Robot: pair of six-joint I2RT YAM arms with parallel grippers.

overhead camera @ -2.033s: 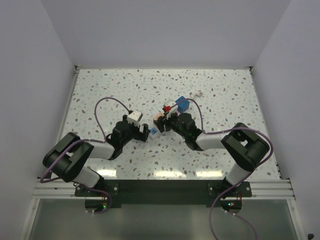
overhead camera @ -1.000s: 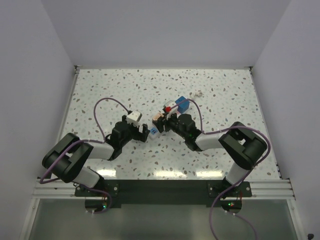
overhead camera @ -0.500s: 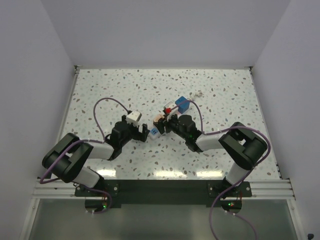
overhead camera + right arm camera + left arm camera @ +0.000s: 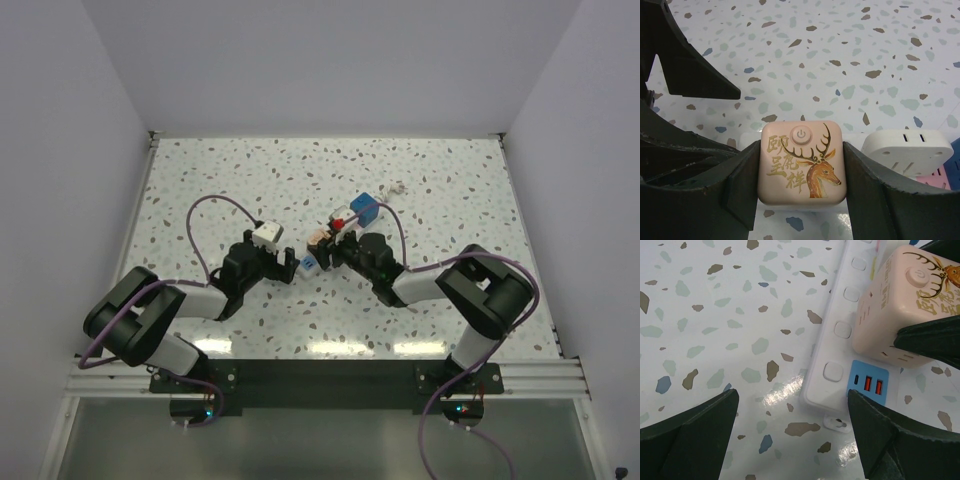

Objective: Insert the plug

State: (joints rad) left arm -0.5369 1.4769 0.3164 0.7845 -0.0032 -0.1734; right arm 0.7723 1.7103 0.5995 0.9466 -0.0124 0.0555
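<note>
Speckled table [image 4: 200, 180]. White strip [image 4: 837, 330] lies mid-table. Left gripper [image 4: 792, 435] sits at its USB end, jaws wide apart, holding nothing. Right gripper [image 4: 801, 187] is clamped on the pink deer plug [image 4: 801, 162], upright over the strip; can't tell if seated. White adapter [image 4: 907, 150] just beside it.

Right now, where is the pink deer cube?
In the right wrist view, the pink deer cube sits centred in the right gripper, over the power strip.
</note>
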